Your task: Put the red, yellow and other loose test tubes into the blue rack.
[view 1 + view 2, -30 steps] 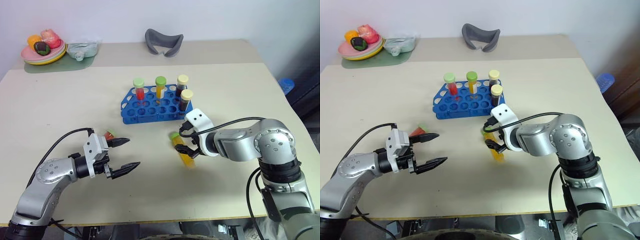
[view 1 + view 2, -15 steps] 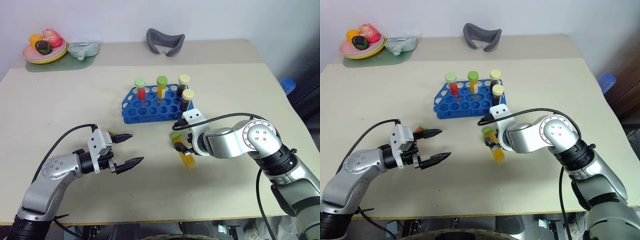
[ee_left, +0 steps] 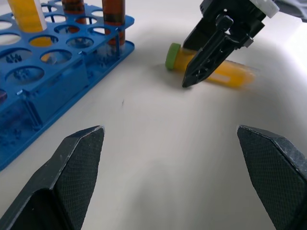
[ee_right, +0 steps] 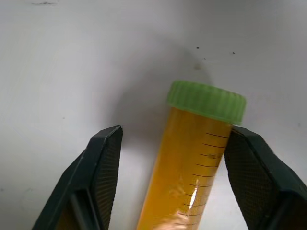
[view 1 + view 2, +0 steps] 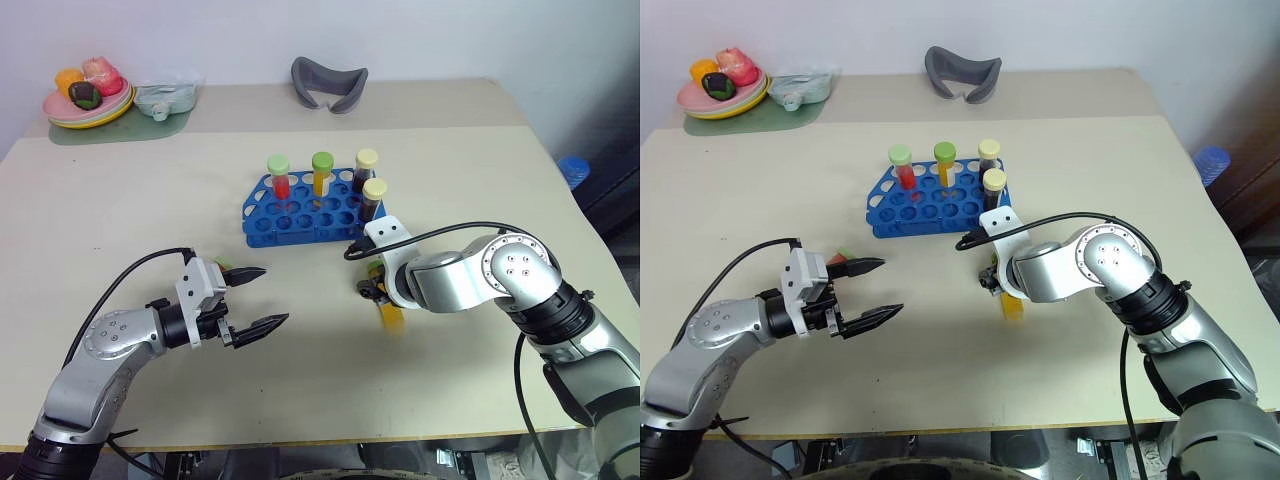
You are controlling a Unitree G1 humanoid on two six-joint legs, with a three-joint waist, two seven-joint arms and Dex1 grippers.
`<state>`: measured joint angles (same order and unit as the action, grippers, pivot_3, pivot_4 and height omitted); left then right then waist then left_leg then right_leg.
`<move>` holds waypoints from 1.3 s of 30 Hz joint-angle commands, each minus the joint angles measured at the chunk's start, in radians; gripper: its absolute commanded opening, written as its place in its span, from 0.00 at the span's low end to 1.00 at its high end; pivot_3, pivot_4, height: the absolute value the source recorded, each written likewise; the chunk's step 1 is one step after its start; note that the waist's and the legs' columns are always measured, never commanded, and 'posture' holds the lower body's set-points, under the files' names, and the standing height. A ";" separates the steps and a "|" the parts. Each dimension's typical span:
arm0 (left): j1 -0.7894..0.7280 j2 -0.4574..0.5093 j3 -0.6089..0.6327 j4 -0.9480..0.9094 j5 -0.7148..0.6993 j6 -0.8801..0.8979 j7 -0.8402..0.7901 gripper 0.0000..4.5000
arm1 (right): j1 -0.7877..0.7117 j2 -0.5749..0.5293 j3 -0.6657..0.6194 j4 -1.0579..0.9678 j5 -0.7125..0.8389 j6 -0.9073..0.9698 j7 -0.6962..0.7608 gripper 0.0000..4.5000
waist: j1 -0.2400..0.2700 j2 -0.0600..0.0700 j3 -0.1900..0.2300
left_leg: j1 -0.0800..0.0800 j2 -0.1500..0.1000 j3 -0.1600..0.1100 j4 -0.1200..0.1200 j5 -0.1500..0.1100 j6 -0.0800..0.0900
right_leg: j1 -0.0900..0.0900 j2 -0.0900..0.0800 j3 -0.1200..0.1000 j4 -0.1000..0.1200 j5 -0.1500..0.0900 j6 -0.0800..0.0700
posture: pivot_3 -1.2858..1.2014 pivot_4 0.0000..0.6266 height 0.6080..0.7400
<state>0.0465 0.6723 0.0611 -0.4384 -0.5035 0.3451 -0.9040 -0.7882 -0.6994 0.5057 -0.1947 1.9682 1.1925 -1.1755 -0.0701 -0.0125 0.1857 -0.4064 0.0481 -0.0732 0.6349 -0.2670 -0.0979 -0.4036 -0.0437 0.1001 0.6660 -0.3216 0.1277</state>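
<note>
Right gripper (image 4: 165,153) is seen pointing down at the table (image 5: 120,220), its fingers (image 4: 103,163) straddling a yellow tube (image 4: 192,167); one finger touches the tube just below its green cap, the other stands apart from it, so the jaws are part-closed and a firm grip cannot be told. That tube lies flat on the table at about 5 o'clock from the rack (image 5: 300,215), near it.

Left gripper (image 5: 252,298) is held wide open and empty at about 7 o'clock from the rack, well apart from the yellow tube. A red tube (image 5: 217,267) with a green cap lies on the table just behind its upper finger, partly hidden.

Four capped tubes stand upright in the blue rack: red, yellow and two dark ones.

At 10 o'clock on the table a plate (image 5: 60,110) of fruit is set; at 12 o'clock lies a grey object (image 5: 328,85).
</note>
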 commanded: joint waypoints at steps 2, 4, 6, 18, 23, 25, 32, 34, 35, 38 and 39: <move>-0.012 0.006 0.018 -0.044 -0.019 0.012 0.009 1.00 | -0.003 0.006 0.003 -0.003 0.004 -0.008 -0.001 0.51 | 0.000 0.000 0.000 | 0.000 0.000 0.000 0.000 0.000 0.000 | 0.000 0.000 0.000 0.000 0.000 0.000 | 0.52 0.24 1.00; -0.015 0.007 0.017 -0.045 -0.020 0.018 0.012 1.00 | -0.008 0.004 0.004 -0.005 0.004 -0.008 -0.003 0.30 | 0.000 0.000 0.000 | 0.000 0.000 0.000 0.000 0.000 0.000 | 0.000 0.000 0.000 0.000 0.000 0.000 | 0.52 0.24 1.00; -0.020 0.007 0.017 -0.048 -0.021 0.024 0.015 1.00 | -0.014 0.005 0.003 -0.005 0.004 -0.008 -0.004 0.18 | 0.001 0.000 0.000 | 0.000 0.000 0.000 0.000 0.000 0.000 | 0.000 0.000 0.000 0.000 0.000 0.000 | 0.52 0.24 1.00; -0.008 0.010 0.099 -0.056 -0.043 0.058 0.066 1.00 | -0.114 0.032 -0.152 -0.247 -0.323 -0.077 0.539 0.18 | 0.000 0.001 0.000 | -0.002 0.000 0.000 -0.001 0.000 0.000 | -0.003 0.001 0.000 0.000 0.000 0.000 | 0.52 0.24 1.00; 0.000 -0.019 0.190 -0.014 -0.080 0.067 0.114 1.00 | -0.069 0.034 -0.154 -0.326 -0.841 -0.387 1.017 0.18 | 0.007 0.000 0.000 | -0.002 0.000 -0.001 -0.001 0.000 0.000 | -0.002 0.000 -0.001 -0.001 0.000 0.000 | 0.52 0.24 1.00; -0.004 -0.038 0.207 0.009 -0.084 0.060 0.134 1.00 | -0.035 0.098 -0.118 -0.259 -1.060 -0.552 1.079 0.18 | 0.007 0.000 0.000 | -0.002 0.000 -0.001 -0.001 0.000 0.000 | -0.002 0.000 -0.002 -0.002 0.000 0.000 | 0.52 0.24 1.00; -0.033 -0.118 0.239 0.087 -0.011 -0.054 0.229 1.00 | 0.043 0.389 -0.072 0.024 -1.538 -0.947 1.139 0.18 | -0.001 0.000 0.000 | -0.001 0.000 -0.001 -0.001 0.001 -0.001 | -0.003 0.000 -0.001 0.001 0.000 0.000 | 0.52 0.24 1.00; -0.030 -0.131 0.247 0.088 -0.016 -0.072 0.233 1.00 | 0.069 0.446 -0.091 0.072 -1.593 -1.022 1.167 0.18 | 0.000 0.000 0.000 | -0.001 0.000 -0.001 -0.001 0.001 -0.001 | -0.003 0.000 -0.001 0.001 0.000 0.000 | 0.52 0.24 1.00; -0.028 -0.133 0.249 0.089 -0.018 -0.077 0.232 1.00 | 0.079 0.467 -0.102 0.087 -1.613 -1.043 1.181 0.18 | 0.000 0.000 0.000 | -0.001 0.000 -0.001 -0.001 0.001 -0.001 | -0.003 0.000 -0.001 0.001 0.000 0.000 | 0.52 0.24 1.00; -0.008 -0.136 0.248 0.088 -0.021 -0.092 0.225 1.00 | 0.128 0.521 -0.120 0.147 -1.679 -1.139 1.220 0.18 | 0.001 0.000 0.000 | -0.001 0.000 -0.001 -0.001 0.001 -0.002 | -0.002 -0.001 -0.001 0.001 0.000 0.000 | 0.52 0.24 1.00; -0.003 -0.136 0.248 0.090 -0.021 -0.096 0.222 1.00 | 0.146 0.536 -0.124 0.171 -1.705 -1.173 1.230 0.18 | 0.001 0.000 0.000 | -0.001 0.000 -0.001 -0.001 0.001 -0.002 | -0.002 -0.001 -0.001 0.001 0.000 0.000 | 0.52 0.24 1.00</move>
<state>0.0387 0.5387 0.2898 -0.3329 -0.5192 0.2753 -0.6760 -0.6545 -0.1771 0.4128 -0.0310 0.3087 0.0903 0.0358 -0.0694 -0.0125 0.1857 -0.4076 0.0477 -0.0737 0.6339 -0.2661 -0.0995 -0.4057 -0.0446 0.0987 0.6668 -0.3214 0.1279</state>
